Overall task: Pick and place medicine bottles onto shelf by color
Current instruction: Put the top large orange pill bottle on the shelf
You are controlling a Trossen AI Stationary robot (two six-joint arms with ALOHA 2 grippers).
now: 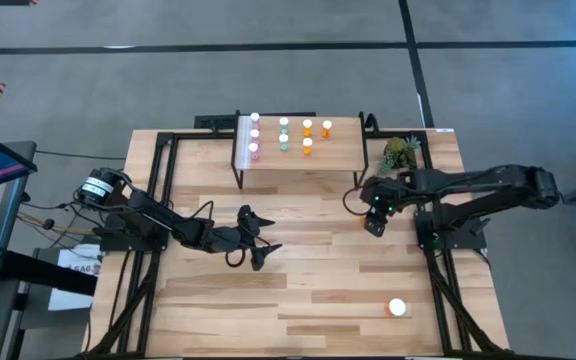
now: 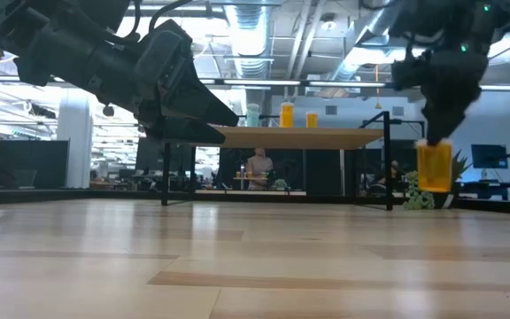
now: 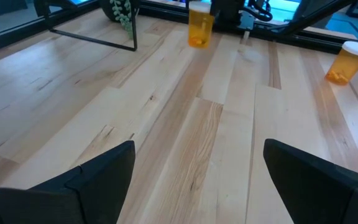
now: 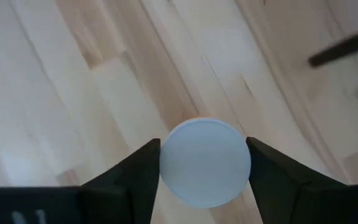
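The shelf stands at the table's far side. On it stand medicine bottles in rows: pink, teal and orange. My right gripper hangs in front of the shelf's right end, shut on a wide orange bottle with a white cap. Another wide orange bottle stands upright near the table's front right. My left gripper hovers open over the table's middle with nothing between its fingers. My right gripper pinches the orange bottle's white cap between its two fingers, one on either side of the round cap. The fingers come from above, pointing steeply down. The orange body hangs upright below them, lifted clear of the table.
A small green plant stands just right of the shelf, close behind my right gripper. The shelf's black legs reach down to the table. Bare wood lies between the two grippers and toward the near edge.
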